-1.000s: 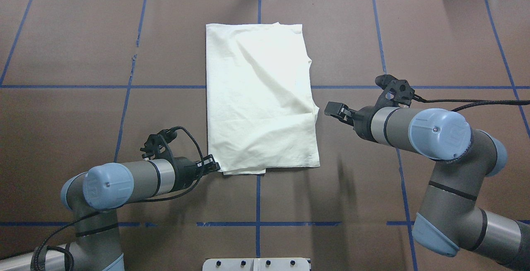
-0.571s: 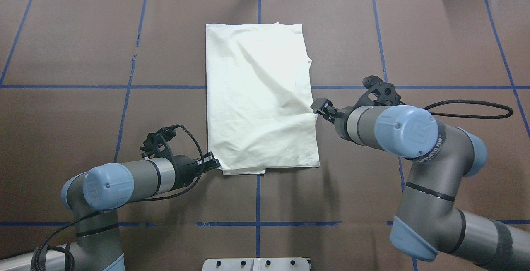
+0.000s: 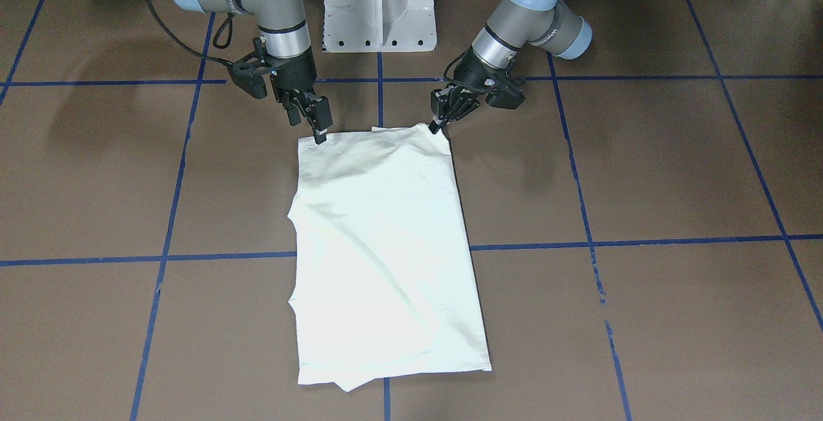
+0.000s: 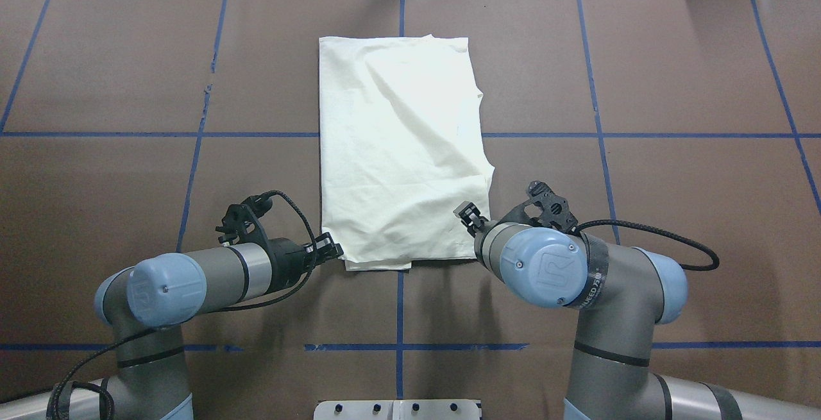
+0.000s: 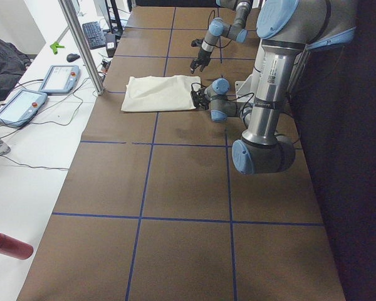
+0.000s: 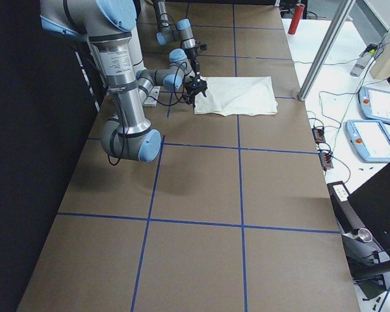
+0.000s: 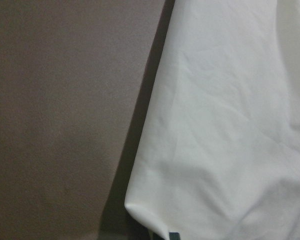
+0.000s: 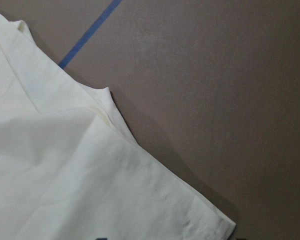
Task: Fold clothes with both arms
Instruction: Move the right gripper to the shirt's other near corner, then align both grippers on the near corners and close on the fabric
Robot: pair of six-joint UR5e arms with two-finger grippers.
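Where the overhead view looks down, a table (image 4: 128,74) covered in brown paper fills the frame, ruled into big squares by blue tape lines (image 4: 160,134).

- Shirt (image 4: 397,151): cream-white, folded to a long rectangle, plain side up, centre of frame. Long axis runs top to bottom of the overhead view; one short edge toward the top, the other at the two claws. A diagonal crease crosses it; an under layer peeks out at the lower-left corner.
- Left arm (image 4: 218,276): enters lower left, forearm low and level.
- Right arm (image 4: 577,272): enters lower right, elbow cap over the shirt's lower-right corner.
- Left gripper (image 4: 328,251): fingers pinched together on the shirt's lower-left corner.
- Right gripper (image 4: 467,211): fingers spread, poised over the lower-right edge, gripping nothing.
- Room, left side view: white bench at frame left with teach pendants (image 5: 22,103), a metal post (image 5: 81,44), and a red cylinder (image 5: 9,246) at lower left.
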